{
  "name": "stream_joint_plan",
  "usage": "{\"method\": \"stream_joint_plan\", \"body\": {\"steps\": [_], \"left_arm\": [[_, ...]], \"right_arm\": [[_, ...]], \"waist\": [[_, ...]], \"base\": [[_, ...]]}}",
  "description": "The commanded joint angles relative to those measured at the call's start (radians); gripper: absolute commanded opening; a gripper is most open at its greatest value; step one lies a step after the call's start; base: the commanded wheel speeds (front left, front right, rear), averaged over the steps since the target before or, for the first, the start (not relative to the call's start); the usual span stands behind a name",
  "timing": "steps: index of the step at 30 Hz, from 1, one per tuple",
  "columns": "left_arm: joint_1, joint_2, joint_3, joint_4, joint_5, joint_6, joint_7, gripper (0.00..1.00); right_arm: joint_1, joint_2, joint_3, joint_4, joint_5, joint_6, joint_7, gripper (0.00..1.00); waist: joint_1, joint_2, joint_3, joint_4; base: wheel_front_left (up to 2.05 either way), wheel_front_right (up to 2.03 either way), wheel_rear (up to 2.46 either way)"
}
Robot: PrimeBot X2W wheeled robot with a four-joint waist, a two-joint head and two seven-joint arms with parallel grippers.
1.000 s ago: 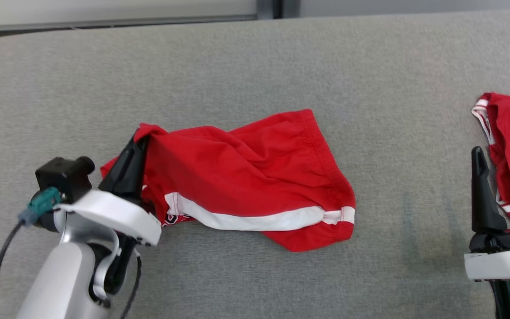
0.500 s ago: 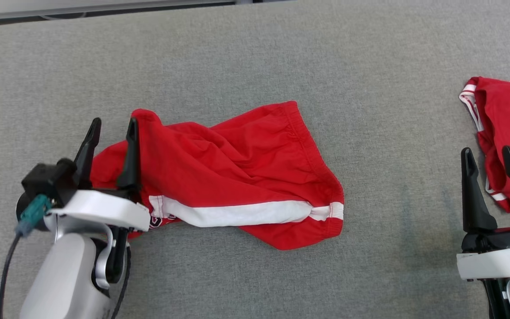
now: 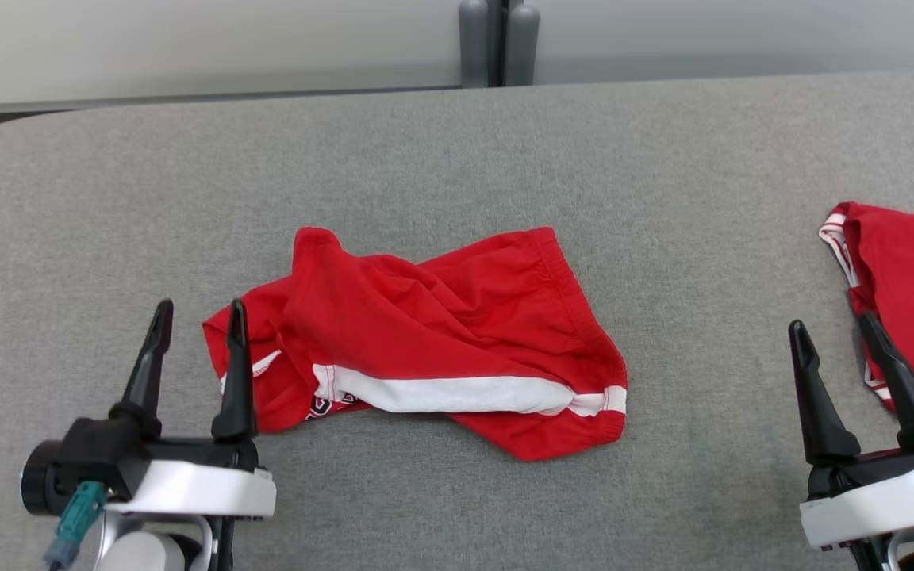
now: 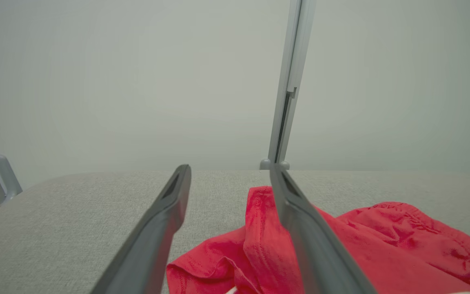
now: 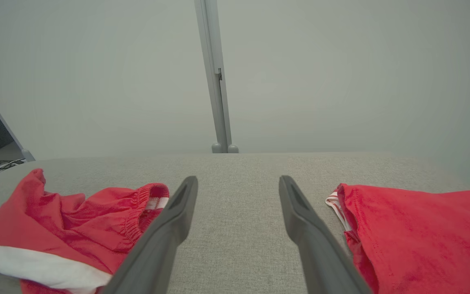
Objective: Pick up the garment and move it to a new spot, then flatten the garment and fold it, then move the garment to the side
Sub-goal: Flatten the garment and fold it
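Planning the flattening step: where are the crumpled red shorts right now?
In the head view, the red shorts lie mid-table on the grey surface, just right of the left gripper.

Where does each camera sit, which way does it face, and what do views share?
Head view: from above, looking down at the grey table; left gripper and right gripper, both open, at the bottom.
Left wrist view: low over the table, along its own fingers toward the wall; red shorts at lower right.
Right wrist view: same low heading; own fingers; red shorts on the left, second red garment on the right.
Shared: every view shows the red shorts and the grey post.
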State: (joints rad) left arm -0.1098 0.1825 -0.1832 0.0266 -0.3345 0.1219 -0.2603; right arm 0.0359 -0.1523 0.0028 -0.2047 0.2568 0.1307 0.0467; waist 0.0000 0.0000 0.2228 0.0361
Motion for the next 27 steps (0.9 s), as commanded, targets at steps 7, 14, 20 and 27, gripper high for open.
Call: {"method": "stream_joint_plan", "body": {"steps": [7, 14, 20, 27], "left_arm": [[0.062, 0.013, -0.015, -0.029, 0.016, 0.014, 0.006, 1.0], [0.062, 0.014, -0.024, -0.031, 0.014, 0.021, 0.016, 1.0], [0.041, 0.014, -0.033, -0.038, 0.016, 0.022, 0.022, 1.0], [0.003, -0.001, -0.057, -0.041, 0.02, 0.016, 0.022, 1.0]], "right_arm": [[0.021, -0.011, 0.021, -0.006, -0.008, 0.0, 0.02, 1.0], [0.024, -0.012, 0.016, -0.012, -0.002, 0.0, 0.021, 1.0], [0.014, -0.008, 0.027, 0.008, 0.006, 0.0, 0.038, 1.0], [-0.004, 0.003, 0.169, 0.136, 0.054, 0.0, 0.071, 1.0]], "waist": [[0.0, 0.0, -0.041, 0.012], [0.0, 0.0, -0.043, 0.013], [0.0, 0.0, -0.029, 0.022], [0.0, 0.0, 0.014, 0.061]], "base": [[0.0, 0.0, 0.0], [0.0, 0.0, 0.0], [0.0, 0.0, 0.0], [0.0, 0.0, 0.0]]}}
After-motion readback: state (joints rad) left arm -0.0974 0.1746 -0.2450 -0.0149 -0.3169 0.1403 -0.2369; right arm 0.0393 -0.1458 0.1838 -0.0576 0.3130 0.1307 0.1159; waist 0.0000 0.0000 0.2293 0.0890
